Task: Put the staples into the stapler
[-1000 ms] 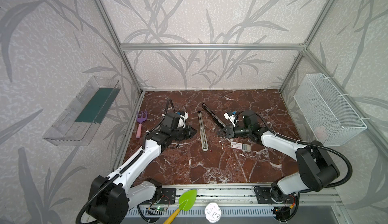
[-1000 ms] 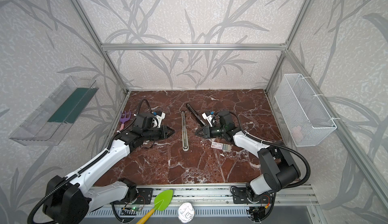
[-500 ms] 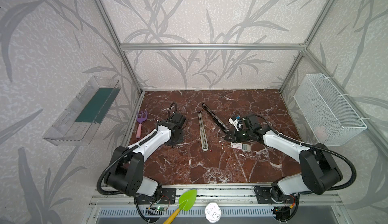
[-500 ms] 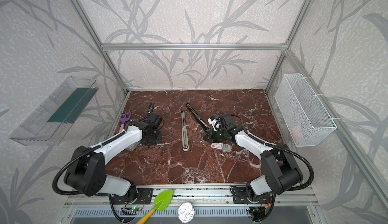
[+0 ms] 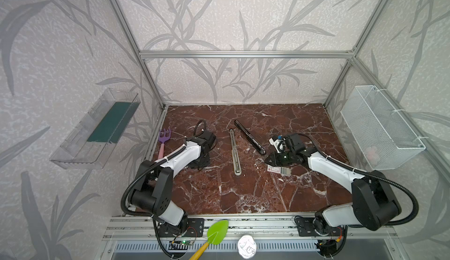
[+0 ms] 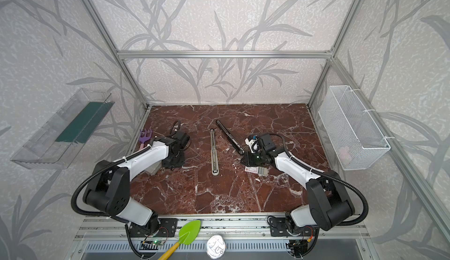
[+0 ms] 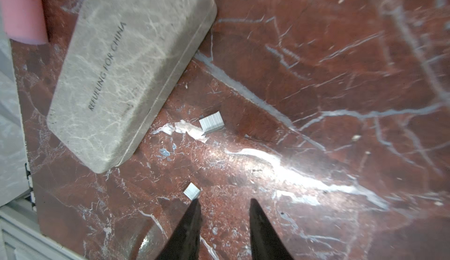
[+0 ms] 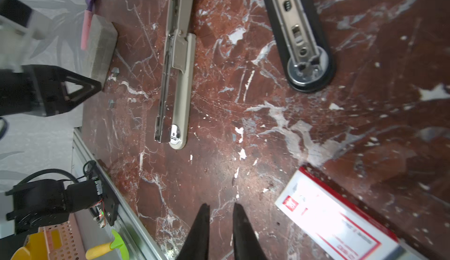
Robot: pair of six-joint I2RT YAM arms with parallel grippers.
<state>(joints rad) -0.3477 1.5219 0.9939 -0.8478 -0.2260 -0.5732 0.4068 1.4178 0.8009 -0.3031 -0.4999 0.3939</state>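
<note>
Your left gripper (image 7: pixel 224 201): jaws partly apart, empty. A loose staple chip (image 7: pixel 192 190) lies at one tip, possibly touching. Mid-table, the stapler (image 5: pixel 249 137) lies rail up. Right gripper (image 8: pixel 221 205): narrow gap, empty, just beside the staples (image 5: pixel 278 169) in their box.

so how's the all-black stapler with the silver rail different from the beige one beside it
Colour: the all-black stapler has a dark shell around its silver rail; the beige stapler is pale with bare metal alongside.
Pose: in both top views the black one lies diagonally, the beige one nearly front to back.
End: black has a wide round disc, beige a narrow rounded tip.
Both lie flat on the red marble tabletop.
</note>
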